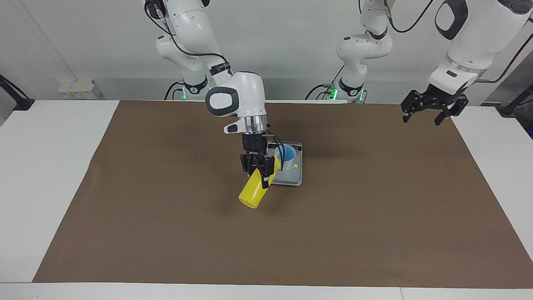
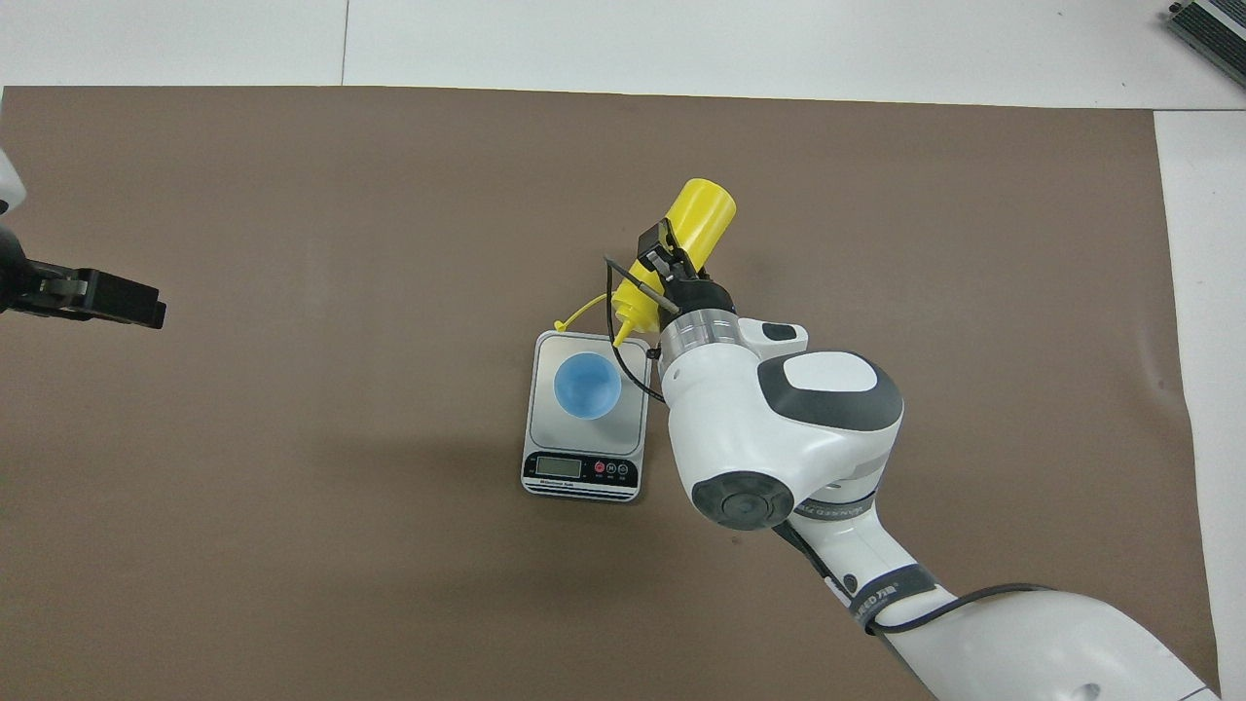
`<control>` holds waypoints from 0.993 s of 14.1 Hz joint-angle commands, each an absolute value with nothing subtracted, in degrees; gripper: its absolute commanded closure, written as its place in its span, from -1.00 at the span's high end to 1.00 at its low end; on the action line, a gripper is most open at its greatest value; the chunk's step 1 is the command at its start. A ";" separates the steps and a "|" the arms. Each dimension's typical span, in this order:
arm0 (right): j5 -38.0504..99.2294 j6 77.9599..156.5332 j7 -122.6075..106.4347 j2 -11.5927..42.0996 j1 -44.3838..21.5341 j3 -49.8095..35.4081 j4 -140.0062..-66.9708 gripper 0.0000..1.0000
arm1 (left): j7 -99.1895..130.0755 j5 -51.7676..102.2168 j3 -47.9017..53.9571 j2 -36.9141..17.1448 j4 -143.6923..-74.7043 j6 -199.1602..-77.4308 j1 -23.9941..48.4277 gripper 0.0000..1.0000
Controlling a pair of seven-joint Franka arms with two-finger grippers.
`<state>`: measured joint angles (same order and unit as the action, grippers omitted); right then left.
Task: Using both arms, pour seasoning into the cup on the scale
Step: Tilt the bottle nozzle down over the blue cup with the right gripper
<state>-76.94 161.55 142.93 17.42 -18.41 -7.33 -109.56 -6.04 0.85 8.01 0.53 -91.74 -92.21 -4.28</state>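
Note:
My right gripper (image 1: 259,172) (image 2: 668,265) is shut on the yellow seasoning bottle (image 1: 255,190) (image 2: 675,256) and holds it tilted in the air, nozzle down toward the cup, base pointing away from the robots. The light blue cup (image 1: 286,157) (image 2: 587,385) stands upright on the scale (image 1: 294,178) (image 2: 635,393). In the overhead view the nozzle tip is over the scale's edge beside the cup. The tethered cap (image 2: 560,325) hangs loose. My left gripper (image 1: 431,109) (image 2: 117,300) is open and empty, held in the air over the mat's edge at the left arm's end of the table, waiting.
A brown mat (image 1: 166,233) (image 2: 292,195) covers the white table (image 1: 37,175). The scale's dark display strip (image 2: 580,470) faces the robots. The right arm's wrist and cable (image 2: 779,428) hang over the mat beside the scale.

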 commanded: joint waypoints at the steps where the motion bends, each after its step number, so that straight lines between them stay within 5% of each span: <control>1: -79.45 158.82 146.25 14.94 -19.76 -7.73 -110.13 -1.00 | -8.17 0.18 8.35 1.23 -92.20 -92.11 -5.19 1.00; 14: -100.99 146.25 160.84 16.52 -24.52 -8.09 -109.87 -1.00 | -8.26 0.09 8.35 1.32 -92.37 -92.20 -5.19 1.00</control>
